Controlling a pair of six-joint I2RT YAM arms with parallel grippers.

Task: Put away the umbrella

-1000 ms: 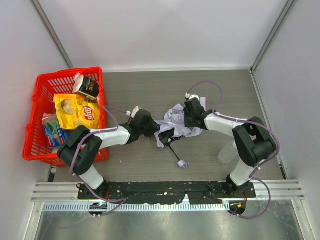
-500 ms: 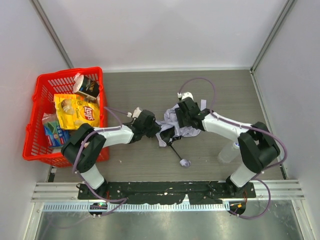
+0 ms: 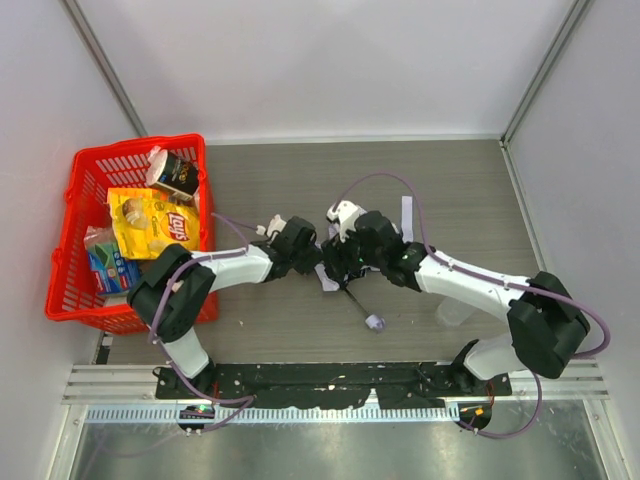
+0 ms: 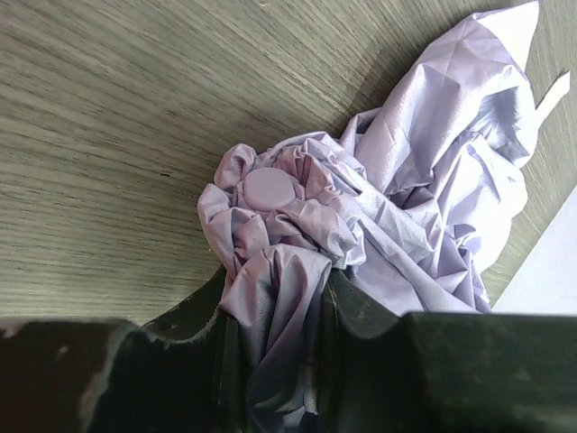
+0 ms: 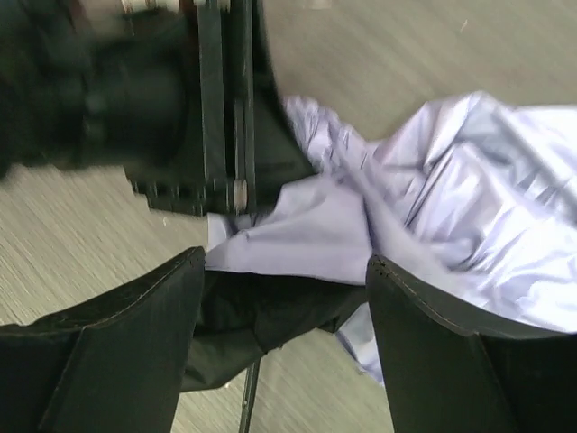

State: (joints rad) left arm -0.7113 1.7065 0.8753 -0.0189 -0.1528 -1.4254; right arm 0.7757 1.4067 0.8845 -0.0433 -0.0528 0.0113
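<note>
The umbrella lies crumpled in the middle of the table, its lavender canopy (image 4: 406, 198) bunched around a round cap (image 4: 269, 188). From above the right arm hides most of it, leaving the thin black shaft (image 3: 354, 303) and small handle (image 3: 375, 322) showing. My left gripper (image 4: 275, 307) is shut on a fold of fabric at the canopy's tip. My right gripper (image 5: 284, 271) stands open over the canopy edge (image 5: 306, 239), right beside the left gripper's body (image 5: 162, 108). Nothing is pinched between its fingers (image 5: 424, 343).
A red basket (image 3: 70, 250) at the left holds a yellow chips bag (image 3: 155, 222) and other packets. A clear bottle (image 3: 455, 305) lies beside the right arm. A white strip (image 3: 405, 212) lies behind the umbrella. Walls close in on three sides.
My right gripper has opened, let go of the canopy and moved left across it, up to the left gripper. The left gripper has kept its hold in place.
</note>
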